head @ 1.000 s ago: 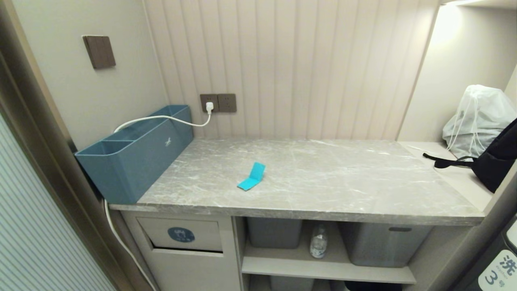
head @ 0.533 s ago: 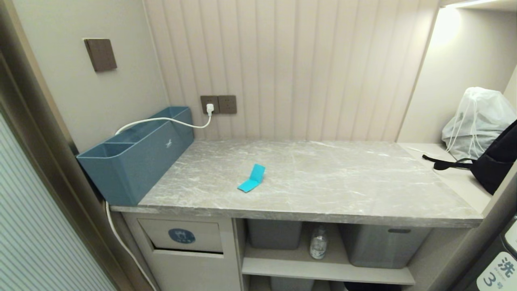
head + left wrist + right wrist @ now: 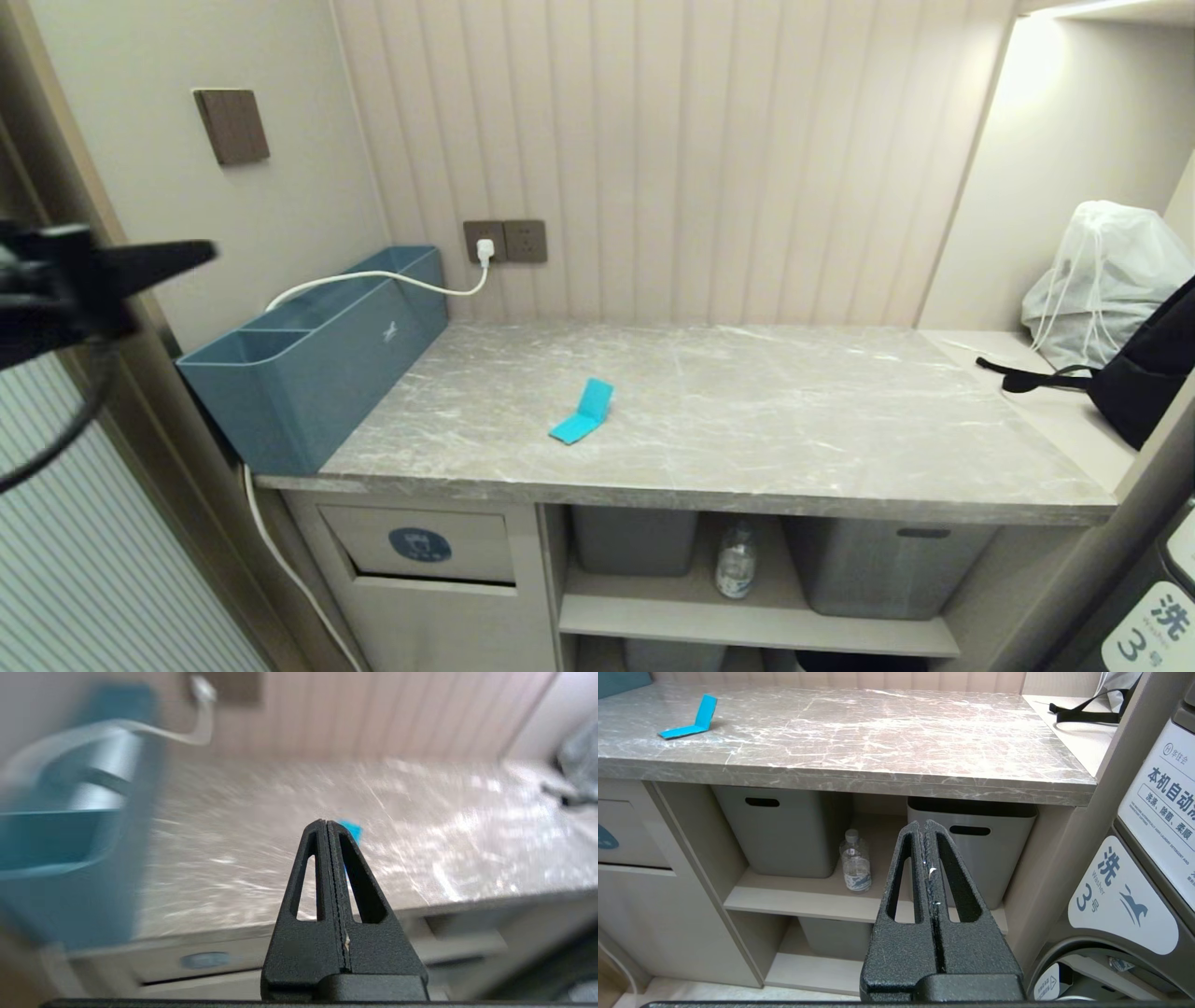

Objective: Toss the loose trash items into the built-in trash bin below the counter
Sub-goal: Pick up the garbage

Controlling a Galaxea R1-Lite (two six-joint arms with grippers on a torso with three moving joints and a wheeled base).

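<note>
A bright-turquoise folded strip [image 3: 582, 413] [image 3: 689, 718] lies near the middle of the grey marble counter [image 3: 794, 420], one flap standing up. On the shelf under the counter a clear water bottle [image 3: 737, 560] [image 3: 855, 863] stands between two grey tubs. The built-in trash bin [image 3: 420, 543] is the beige flap with a round blue sticker, below the counter's left end. My left gripper [image 3: 201, 250] [image 3: 325, 822] hangs shut and empty at the far left, above and short of the counter, with the strip [image 3: 353, 830] just past its tip. My right gripper [image 3: 923, 823] is shut and empty, low before the shelves.
A long teal-blue box [image 3: 308, 355] stands at the counter's left end, with a white cable [image 3: 373, 273] running over it to a wall socket. Grey tubs [image 3: 887, 565] fill the shelves. A white drawstring bag [image 3: 1102, 271] and a black bag [image 3: 1148, 373] sit far right. A washing machine [image 3: 1134, 858] stands at the right.
My left arm has swung up into the head view at the far left; it was out of sight before. The view tilted slightly. Strip and bottle have not moved.
</note>
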